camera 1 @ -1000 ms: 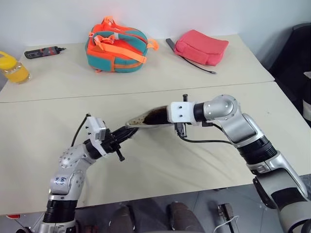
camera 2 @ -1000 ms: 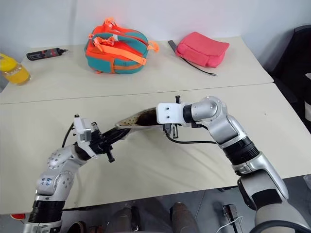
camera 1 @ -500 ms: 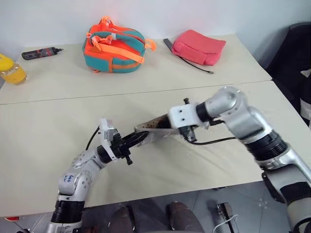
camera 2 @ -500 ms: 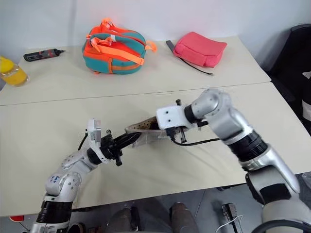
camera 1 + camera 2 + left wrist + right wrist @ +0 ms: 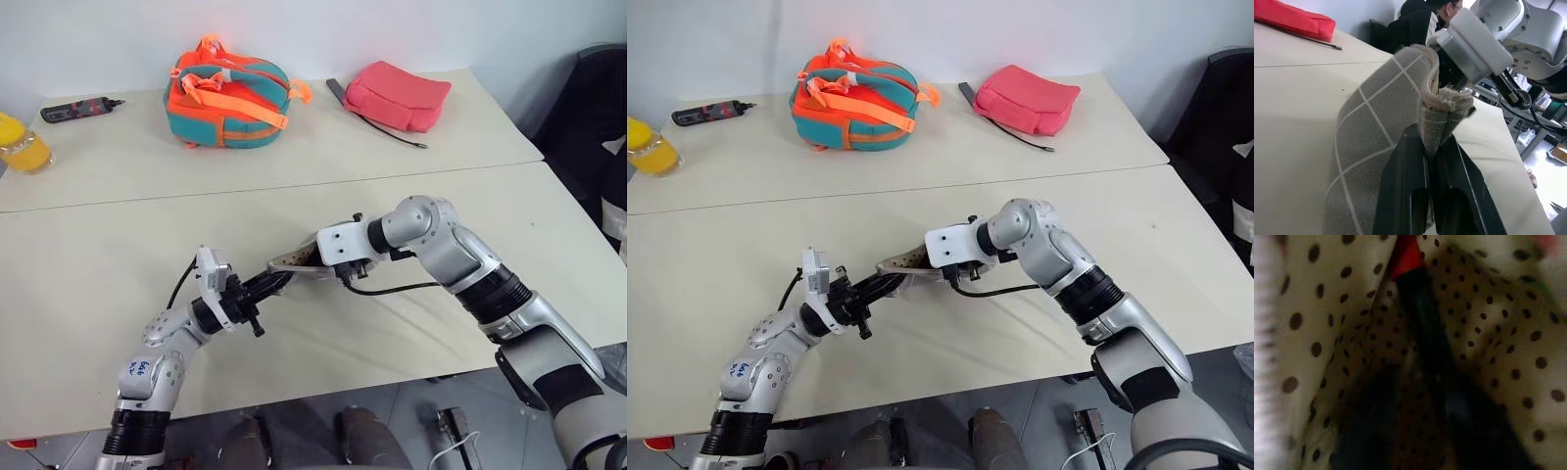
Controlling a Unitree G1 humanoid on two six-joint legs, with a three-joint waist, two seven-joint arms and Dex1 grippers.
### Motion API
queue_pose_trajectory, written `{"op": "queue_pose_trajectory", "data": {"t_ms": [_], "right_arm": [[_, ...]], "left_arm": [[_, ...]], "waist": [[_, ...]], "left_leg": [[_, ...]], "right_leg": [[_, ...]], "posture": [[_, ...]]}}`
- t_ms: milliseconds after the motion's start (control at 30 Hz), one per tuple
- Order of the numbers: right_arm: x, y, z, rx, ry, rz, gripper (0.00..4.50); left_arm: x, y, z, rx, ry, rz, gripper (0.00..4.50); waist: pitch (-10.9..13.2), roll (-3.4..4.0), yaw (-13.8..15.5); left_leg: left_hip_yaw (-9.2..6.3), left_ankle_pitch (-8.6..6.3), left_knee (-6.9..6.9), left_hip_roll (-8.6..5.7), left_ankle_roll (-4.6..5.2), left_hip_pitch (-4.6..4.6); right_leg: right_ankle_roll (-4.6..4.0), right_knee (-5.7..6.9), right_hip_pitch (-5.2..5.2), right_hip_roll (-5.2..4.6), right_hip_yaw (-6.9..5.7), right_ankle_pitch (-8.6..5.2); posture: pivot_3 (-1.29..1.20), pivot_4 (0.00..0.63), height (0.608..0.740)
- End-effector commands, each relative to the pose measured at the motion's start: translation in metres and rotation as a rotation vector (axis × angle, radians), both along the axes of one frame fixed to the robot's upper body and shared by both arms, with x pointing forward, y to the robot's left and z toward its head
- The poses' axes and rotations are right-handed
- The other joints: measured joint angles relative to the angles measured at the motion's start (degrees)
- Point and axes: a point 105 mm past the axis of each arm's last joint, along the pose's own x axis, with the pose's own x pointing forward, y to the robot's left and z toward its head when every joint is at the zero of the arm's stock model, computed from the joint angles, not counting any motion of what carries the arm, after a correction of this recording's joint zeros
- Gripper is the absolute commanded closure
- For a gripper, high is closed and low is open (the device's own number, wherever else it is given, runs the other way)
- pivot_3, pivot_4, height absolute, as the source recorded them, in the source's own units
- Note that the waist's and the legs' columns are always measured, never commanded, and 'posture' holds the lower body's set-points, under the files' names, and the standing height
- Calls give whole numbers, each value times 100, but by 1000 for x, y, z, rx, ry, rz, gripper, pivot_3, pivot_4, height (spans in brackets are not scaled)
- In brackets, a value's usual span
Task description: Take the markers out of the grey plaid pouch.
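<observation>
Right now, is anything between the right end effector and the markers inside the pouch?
Nothing visible. The right end effector is in the grey plaid pouch, and a red-ended marker lies directly ahead against the dotted lining.

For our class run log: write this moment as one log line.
left gripper: shut on grey plaid pouch edge | right gripper: inside pouch mouth | red-ended marker: in pouch

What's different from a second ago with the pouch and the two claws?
Both claws have brought the grey plaid fabric pouch lower, nearer the table. The left claw stays shut on its edge; the right claw remains inside the opening, by a red-ended dark marker. Everything else is unchanged.
</observation>
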Motion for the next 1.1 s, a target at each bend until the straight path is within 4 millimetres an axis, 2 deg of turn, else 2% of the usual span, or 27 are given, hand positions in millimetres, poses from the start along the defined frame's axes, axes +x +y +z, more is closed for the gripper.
{"op": "queue_pose_trajectory", "data": {"t_ms": [33,400,700,767,867,967,1067,1100], "right_arm": [[0,3,5,25,-33,23,1641],[6,19,-3,43,-109,37,1641],[20,28,-32,44,-137,-3,1641],[21,29,-39,41,-134,-5,1641],[20,27,-46,48,-102,-6,1641],[21,21,-42,53,-109,-9,2623],[20,17,-21,85,-132,-2,3597],[18,17,-12,112,-126,0,3729]], "left_arm": [[0,5,0,4,-7,13,4500],[-2,-1,5,-17,14,-34,4500],[-7,-9,10,-53,38,-85,4500],[-7,-8,9,-47,40,-83,4500],[-7,-7,9,-44,38,-76,4500],[-7,-4,8,-40,38,-65,4500],[-6,1,7,-25,34,-45,4500],[-5,3,7,-13,26,-35,4500]], "waist": [[0,0,-3],[0,0,-3],[-2,-3,-31],[-2,-4,-33],[-2,-4,-41],[-3,-5,-37],[-3,-5,-26],[-2,-5,-10]], "left_leg": [[0,0,0,0,0,0],[-1,0,-1,0,0,0],[0,0,0,1,-1,11],[3,1,-2,1,-1,30],[2,-3,-17,2,-6,97],[1,-3,-15,1,-6,96],[0,-4,-19,1,-7,90],[-2,-5,-21,1,-8,90]], "right_leg": [[0,0,0,0,0,0],[0,1,-1,0,0,0],[0,10,5,1,1,0],[0,12,22,1,2,0],[-8,-27,103,3,-1,-4],[-8,-31,105,3,0,-4],[-7,-32,98,2,0,-4],[-7,-33,97,2,-1,-4]], "posture": [[0,150,740],[0,150,740],[0,150,740],[0,150,740],[0,150,740],[0,150,740],[0,150,740],[0,150,740]]}}
